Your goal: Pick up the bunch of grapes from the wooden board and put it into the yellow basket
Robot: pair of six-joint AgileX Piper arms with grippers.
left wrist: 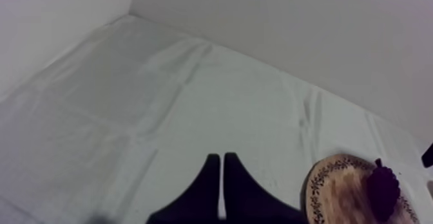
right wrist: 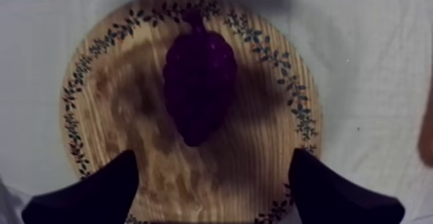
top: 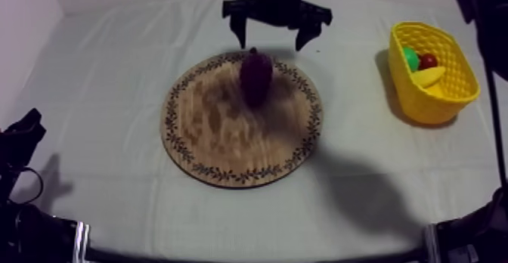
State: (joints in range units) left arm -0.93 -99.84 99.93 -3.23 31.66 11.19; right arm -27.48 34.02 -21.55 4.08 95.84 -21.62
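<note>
Top camera slants down over the table [top: 106, 85]; all three views share the wooden board [right wrist: 122, 111].

Dark purple bunch of grapes [top: 256, 75], tan wood-grain board [top: 227, 139] with a dark leaf-sprig rim; yellow lattice basket [top: 447, 98], yellow banana [top: 428, 76], small red fruit [top: 429, 60]; grey-white cloth [top: 113, 92]

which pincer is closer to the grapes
Right. The right pincer is open above the far edge of the wooden board, close behind the bunch of grapes. The left pincer is shut, low and far left, well off the board.
</note>
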